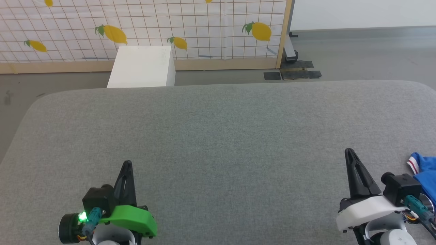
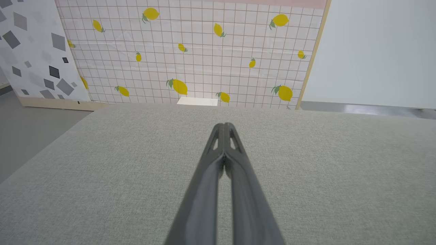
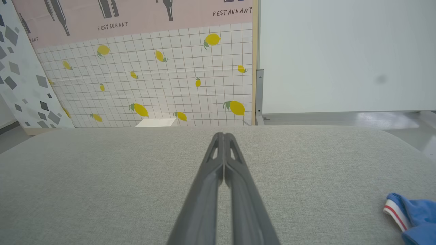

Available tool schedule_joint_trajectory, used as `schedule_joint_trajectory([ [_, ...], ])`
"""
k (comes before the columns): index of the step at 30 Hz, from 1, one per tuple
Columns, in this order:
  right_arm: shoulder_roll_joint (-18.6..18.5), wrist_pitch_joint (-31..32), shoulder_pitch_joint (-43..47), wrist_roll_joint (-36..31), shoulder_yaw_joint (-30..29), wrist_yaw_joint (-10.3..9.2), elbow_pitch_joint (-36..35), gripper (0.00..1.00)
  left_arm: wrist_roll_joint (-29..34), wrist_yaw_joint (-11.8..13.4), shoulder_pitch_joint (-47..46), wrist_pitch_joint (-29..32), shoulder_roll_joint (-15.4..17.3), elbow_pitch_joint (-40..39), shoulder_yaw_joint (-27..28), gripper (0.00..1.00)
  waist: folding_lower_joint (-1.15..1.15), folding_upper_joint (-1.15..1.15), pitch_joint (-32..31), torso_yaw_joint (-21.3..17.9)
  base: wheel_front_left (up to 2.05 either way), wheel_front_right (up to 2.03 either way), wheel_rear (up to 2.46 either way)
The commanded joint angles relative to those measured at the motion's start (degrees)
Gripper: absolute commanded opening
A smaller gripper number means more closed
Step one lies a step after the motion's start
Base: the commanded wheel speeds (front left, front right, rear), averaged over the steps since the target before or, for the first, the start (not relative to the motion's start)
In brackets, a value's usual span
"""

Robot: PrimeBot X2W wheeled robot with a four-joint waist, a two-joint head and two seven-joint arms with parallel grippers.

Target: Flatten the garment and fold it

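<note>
The garment [image 1: 424,173] is blue with a white, red-striped trim; only a bunched corner of it shows at the right edge of the grey cushioned table [image 1: 218,136], mostly cut off by the frame. In the right wrist view that same corner [image 3: 414,217] lies at the lower right. My right gripper [image 1: 348,152] stands shut and empty just left of the cloth, not touching it; its fingertips [image 3: 223,135] meet above bare fabric. My left gripper [image 1: 127,164] is shut and empty over the near left of the table, tips [image 2: 224,126] pressed together.
A white box [image 1: 141,66] stands on the floor beyond the table's far edge. Behind it is a lemon-print screen [image 1: 136,27] with a wooden frame. Grey floor lies to the left and far right of the rounded table.
</note>
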Motion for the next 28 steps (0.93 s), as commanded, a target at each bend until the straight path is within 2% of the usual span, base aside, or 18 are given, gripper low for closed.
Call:
schedule_joint_trajectory([
  [1,0.04,0.36,0.28,-0.74,0.12,-0.03,-0.45,0.0,0.75,-0.22,0.08,0.39,-0.21,-0.35,0.15,0.0,0.0,0.0,0.01,0.01,0.0,0.0,0.0],
  [28,0.07,3.05,0.51,-2.57,0.84,-0.05,-2.46,0.0,2.92,-0.76,0.14,3.53,-0.43,-2.19,0.88,0.0,0.0,0.0,0.16,0.17,0.0,0.0,0.0],
])
